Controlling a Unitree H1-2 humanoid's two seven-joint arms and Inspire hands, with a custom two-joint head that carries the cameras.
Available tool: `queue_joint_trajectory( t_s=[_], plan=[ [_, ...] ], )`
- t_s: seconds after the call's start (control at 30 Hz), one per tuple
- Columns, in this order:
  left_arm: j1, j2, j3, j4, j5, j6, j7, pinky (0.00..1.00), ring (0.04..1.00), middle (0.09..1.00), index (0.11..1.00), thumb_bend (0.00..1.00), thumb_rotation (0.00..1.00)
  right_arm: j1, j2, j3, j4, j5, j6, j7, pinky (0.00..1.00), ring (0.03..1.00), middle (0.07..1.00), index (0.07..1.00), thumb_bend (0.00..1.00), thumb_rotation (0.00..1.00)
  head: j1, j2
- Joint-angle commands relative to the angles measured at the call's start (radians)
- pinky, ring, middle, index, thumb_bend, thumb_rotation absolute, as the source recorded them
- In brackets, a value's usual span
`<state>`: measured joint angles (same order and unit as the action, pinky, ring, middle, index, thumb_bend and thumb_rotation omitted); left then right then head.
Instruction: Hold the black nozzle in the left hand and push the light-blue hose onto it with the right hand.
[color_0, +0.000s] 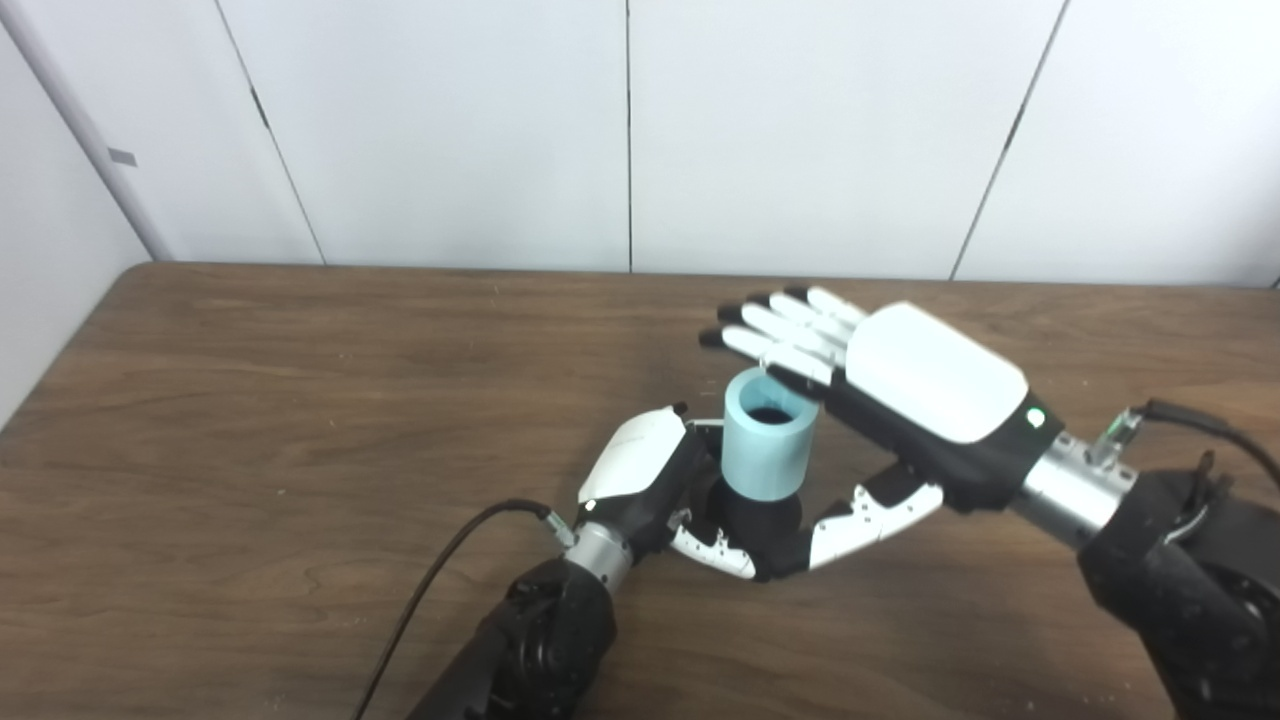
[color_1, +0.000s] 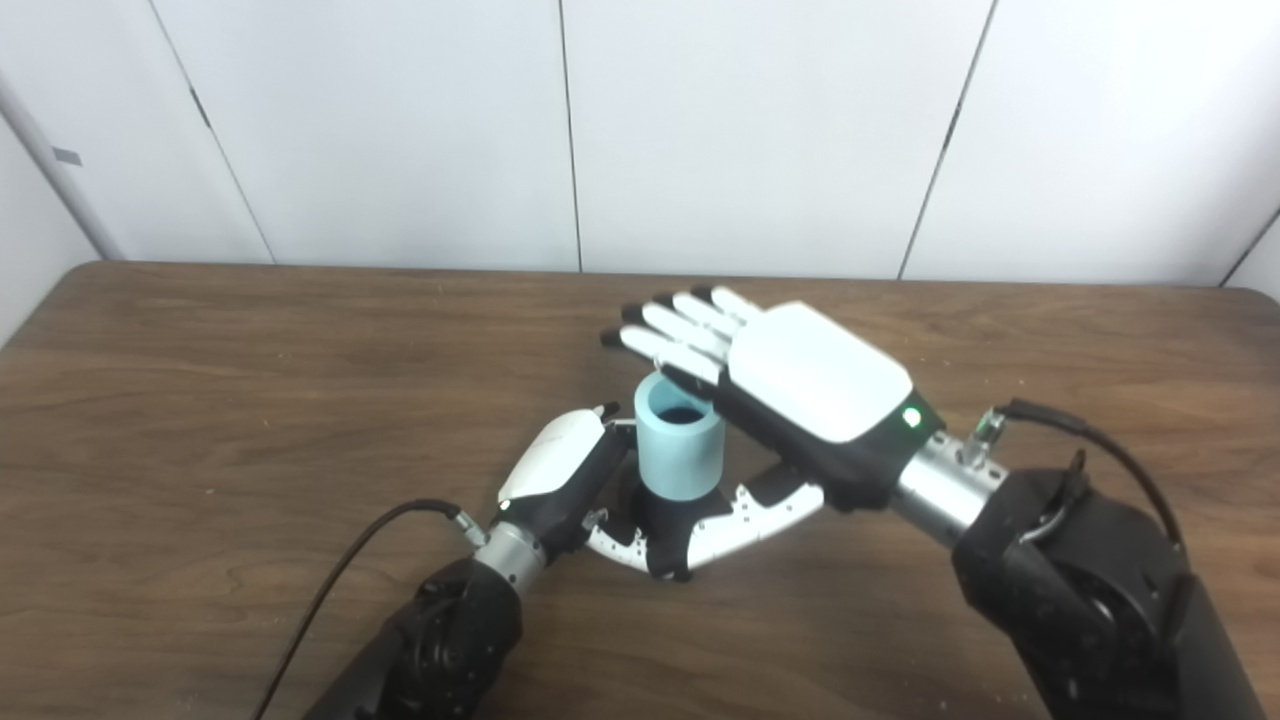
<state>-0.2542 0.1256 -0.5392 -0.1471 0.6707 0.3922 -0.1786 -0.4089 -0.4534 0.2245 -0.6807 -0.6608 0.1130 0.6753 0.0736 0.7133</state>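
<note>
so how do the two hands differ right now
The left hand is curled round the black nozzle under the hose; the right hand is open with its fingers stretched flat.
The left hand sits low by the table, beside the hose; the right hand lies above it, fingers over the hose's open top.
The left shows its back at a slant; the right shows its whole white back.
Both are white and black.
</note>
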Motion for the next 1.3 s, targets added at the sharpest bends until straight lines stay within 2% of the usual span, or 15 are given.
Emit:
queue_joint_trajectory(
  t_s=[0.0, 0.07, 0.1, 0.27, 0.37, 0.57, 0.7, 0.9, 1.03, 1.27],
  plan=[
    [0.044, 0.016, -0.019, 0.001, -0.014, 0.066, -0.106, 1.00, 0.750, 0.717, 0.633, 0.71, 0.01, -0.024, -0.001, -0.019, -0.015, -0.002, -0.004, -0.015, 1.00, 0.986, 0.980, 0.950, 0.61, 0.91, 0.000, 0.000],
    [0.023, 0.025, -0.018, -0.036, 0.005, 0.075, -0.158, 1.00, 0.806, 0.795, 0.738, 0.82, 0.00, -0.022, 0.001, -0.023, -0.005, -0.005, -0.007, -0.019, 0.99, 0.981, 0.978, 0.949, 0.61, 0.91, 0.000, 0.000],
    [0.011, 0.032, -0.018, -0.049, 0.011, 0.076, -0.182, 1.00, 0.871, 0.862, 0.805, 0.86, 0.02, -0.020, 0.001, -0.025, -0.001, -0.008, -0.008, -0.020, 0.98, 0.976, 0.974, 0.949, 0.61, 0.91, -0.001, 0.000],
    [-0.020, 0.054, -0.014, -0.071, 0.024, 0.071, -0.252, 1.00, 0.989, 0.987, 0.931, 0.94, 0.08, -0.016, -0.003, -0.031, 0.006, -0.014, 0.004, -0.008, 0.96, 0.965, 0.967, 0.949, 0.61, 0.92, -0.001, 0.000],
    [-0.021, 0.053, -0.008, -0.067, 0.027, 0.067, -0.263, 1.00, 1.000, 0.999, 0.961, 0.97, 0.10, -0.013, -0.006, -0.035, 0.001, -0.016, 0.015, 0.005, 0.96, 0.963, 0.964, 0.948, 0.62, 0.92, -0.003, 0.001],
    [-0.015, 0.057, 0.008, -0.086, 0.037, 0.063, -0.270, 1.00, 1.000, 1.000, 0.991, 1.00, 0.13, -0.012, -0.006, -0.042, -0.002, -0.019, 0.027, 0.027, 0.95, 0.959, 0.958, 0.948, 0.62, 0.92, 0.000, 0.001],
    [-0.014, 0.061, 0.026, -0.090, 0.021, 0.026, -0.251, 1.00, 1.000, 1.000, 1.000, 1.00, 0.15, -0.014, -0.008, -0.044, 0.010, -0.018, 0.025, 0.028, 0.94, 0.954, 0.953, 0.946, 0.62, 0.92, 0.002, 0.000],
    [-0.003, 0.052, 0.095, -0.119, -0.044, -0.029, -0.213, 1.00, 1.000, 1.000, 1.000, 1.00, 0.15, -0.017, -0.018, -0.053, 0.034, -0.010, 0.020, 0.025, 0.94, 0.949, 0.949, 0.942, 0.63, 0.92, 0.001, -0.001],
    [-0.008, 0.055, 0.147, -0.181, -0.077, -0.003, -0.226, 1.00, 1.000, 1.000, 1.000, 1.00, 0.14, -0.018, -0.030, -0.063, 0.040, 0.000, 0.025, 0.025, 0.94, 0.947, 0.948, 0.941, 0.64, 0.92, 0.003, -0.001],
    [-0.037, 0.091, 0.262, -0.308, -0.187, 0.063, -0.285, 1.00, 1.000, 0.998, 0.983, 1.00, 0.11, -0.009, -0.043, -0.084, 0.058, 0.021, 0.027, 0.016, 0.94, 0.946, 0.944, 0.941, 0.63, 0.92, 0.001, -0.002]
  ],
)
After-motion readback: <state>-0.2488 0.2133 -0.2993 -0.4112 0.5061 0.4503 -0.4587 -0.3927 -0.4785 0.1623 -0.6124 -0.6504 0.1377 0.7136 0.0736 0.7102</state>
